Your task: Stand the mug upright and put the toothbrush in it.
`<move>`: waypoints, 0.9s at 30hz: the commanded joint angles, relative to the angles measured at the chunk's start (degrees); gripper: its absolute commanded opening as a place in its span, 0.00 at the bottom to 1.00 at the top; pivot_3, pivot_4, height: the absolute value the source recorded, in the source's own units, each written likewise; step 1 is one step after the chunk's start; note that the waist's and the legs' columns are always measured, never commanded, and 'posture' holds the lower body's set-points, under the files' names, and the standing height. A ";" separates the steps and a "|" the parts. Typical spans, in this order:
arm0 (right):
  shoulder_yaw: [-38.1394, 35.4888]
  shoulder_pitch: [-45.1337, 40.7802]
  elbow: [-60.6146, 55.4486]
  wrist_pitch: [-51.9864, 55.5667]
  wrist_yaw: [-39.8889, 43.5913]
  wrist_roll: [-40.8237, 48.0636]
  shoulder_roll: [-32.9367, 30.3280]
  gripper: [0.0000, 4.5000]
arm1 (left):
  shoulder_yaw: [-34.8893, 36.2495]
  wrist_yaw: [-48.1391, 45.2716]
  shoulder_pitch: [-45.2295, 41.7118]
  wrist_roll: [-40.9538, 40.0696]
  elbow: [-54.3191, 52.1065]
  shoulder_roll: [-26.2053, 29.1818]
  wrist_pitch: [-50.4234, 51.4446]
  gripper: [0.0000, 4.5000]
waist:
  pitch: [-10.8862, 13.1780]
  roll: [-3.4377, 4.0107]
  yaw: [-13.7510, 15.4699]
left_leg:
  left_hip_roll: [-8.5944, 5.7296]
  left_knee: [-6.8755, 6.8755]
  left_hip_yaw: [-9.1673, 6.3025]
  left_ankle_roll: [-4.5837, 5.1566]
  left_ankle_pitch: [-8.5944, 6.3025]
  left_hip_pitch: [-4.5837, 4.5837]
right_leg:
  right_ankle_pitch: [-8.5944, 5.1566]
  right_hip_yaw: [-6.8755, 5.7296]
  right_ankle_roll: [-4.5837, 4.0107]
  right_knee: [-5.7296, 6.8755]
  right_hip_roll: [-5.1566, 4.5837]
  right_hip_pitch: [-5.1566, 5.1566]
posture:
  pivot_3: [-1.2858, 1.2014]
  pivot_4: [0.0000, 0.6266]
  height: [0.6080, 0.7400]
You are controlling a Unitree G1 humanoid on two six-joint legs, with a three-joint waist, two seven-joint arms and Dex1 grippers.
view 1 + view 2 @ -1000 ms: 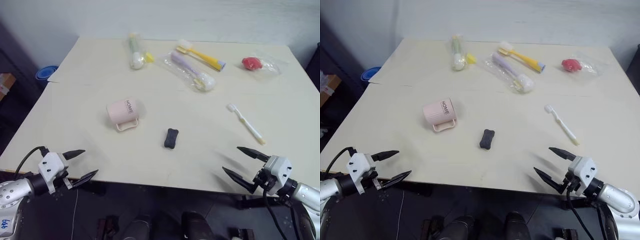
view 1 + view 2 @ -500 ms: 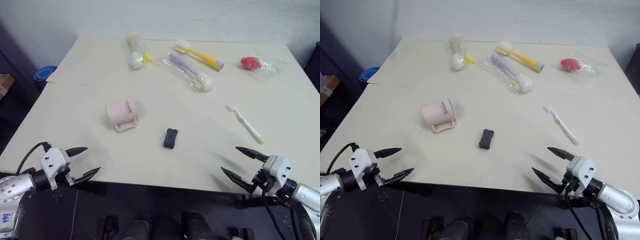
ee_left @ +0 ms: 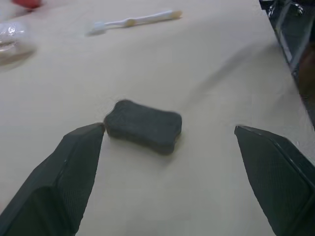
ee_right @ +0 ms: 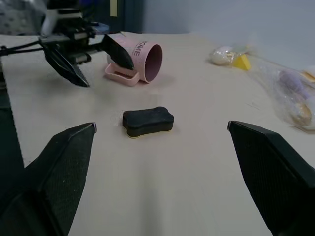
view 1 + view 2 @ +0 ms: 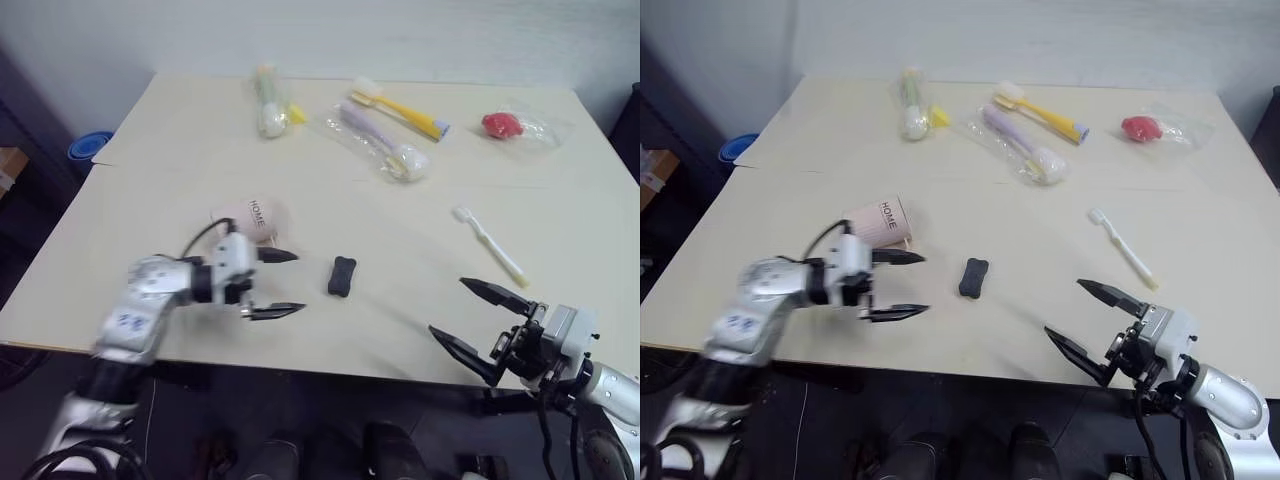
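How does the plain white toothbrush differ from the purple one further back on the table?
The white toothbrush lies bare on the table; the purple toothbrush is sealed in clear plastic wrapping. The white one sits nearer the robot, on its right; the purple one lies further back, nearer the middle. Both lie flat, untouched.

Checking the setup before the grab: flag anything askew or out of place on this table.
The mug lies tipped on its side, handle against the table, mouth facing the black block. The toothbrush lies loose, well apart from it. Nothing looks spilled or broken.
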 commanded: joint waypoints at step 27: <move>0.65 -1.88 3.17 -1.08 2.05 2.27 2.89 1.00 | 14.99 8.60 5.86 -9.56 -6.40 -6.07 -4.22 0.42 | 0.04 -0.11 -0.74 | 0.21 0.14 -0.30 -0.17 -0.13 0.02 | 0.18 1.26 0.07 0.08 0.35 -0.30 | 0.52 0.24 1.00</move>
